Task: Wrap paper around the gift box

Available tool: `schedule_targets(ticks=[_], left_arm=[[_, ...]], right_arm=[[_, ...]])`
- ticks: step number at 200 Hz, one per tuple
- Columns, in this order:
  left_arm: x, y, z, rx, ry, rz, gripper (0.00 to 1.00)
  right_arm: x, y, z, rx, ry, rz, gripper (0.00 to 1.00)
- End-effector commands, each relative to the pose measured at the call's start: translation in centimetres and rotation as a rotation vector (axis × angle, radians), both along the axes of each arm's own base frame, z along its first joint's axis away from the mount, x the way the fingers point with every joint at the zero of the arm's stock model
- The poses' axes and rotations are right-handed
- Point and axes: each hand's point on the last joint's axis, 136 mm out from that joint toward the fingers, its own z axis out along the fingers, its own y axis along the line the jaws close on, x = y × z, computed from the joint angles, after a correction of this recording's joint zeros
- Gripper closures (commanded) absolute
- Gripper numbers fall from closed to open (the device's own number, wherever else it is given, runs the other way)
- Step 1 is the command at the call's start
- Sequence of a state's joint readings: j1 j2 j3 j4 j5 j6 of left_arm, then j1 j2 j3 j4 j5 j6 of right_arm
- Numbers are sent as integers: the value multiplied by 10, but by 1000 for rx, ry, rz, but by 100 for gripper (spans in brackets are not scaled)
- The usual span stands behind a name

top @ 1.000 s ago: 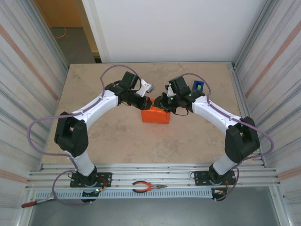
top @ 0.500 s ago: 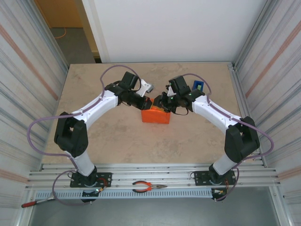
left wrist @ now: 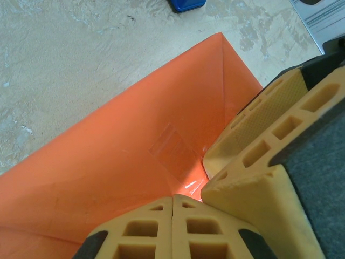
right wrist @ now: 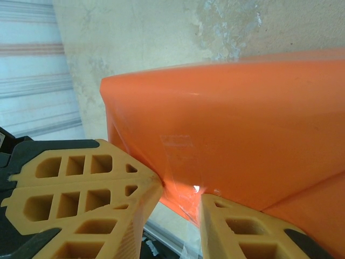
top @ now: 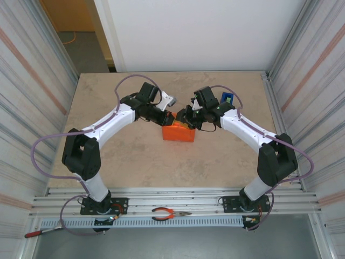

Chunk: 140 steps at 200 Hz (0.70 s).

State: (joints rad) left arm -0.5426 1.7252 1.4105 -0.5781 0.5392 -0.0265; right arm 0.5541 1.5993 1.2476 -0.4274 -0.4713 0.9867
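Beige stone-look tabletop (top: 135, 156) w/ striped fabric side curtains (top: 27, 81), white back wall (top: 188, 32).

The top view is bright and even, with light coming from above. The white wall (top: 188, 32) at the far side glows. Soft little shadows lie on the table (top: 135, 162) under the arms (top: 108, 121). Up close, the paper (right wrist: 242, 118) has a tiny white shine, and the striped curtain (right wrist: 32, 81) behind it looks blurry.
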Motion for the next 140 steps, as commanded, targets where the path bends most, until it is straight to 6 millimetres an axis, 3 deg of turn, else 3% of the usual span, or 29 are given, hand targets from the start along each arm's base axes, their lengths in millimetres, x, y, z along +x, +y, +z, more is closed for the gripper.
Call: schedule_targets(ticks=[1,140], left_arm=[[-13,16,-28,95,56,11,100],[-12,16,-31,97,59,11,100]], right_arm=[[-10,-4,-11,-22,92,-20,65],[-15,-2,-2,6,86,-7,50]])
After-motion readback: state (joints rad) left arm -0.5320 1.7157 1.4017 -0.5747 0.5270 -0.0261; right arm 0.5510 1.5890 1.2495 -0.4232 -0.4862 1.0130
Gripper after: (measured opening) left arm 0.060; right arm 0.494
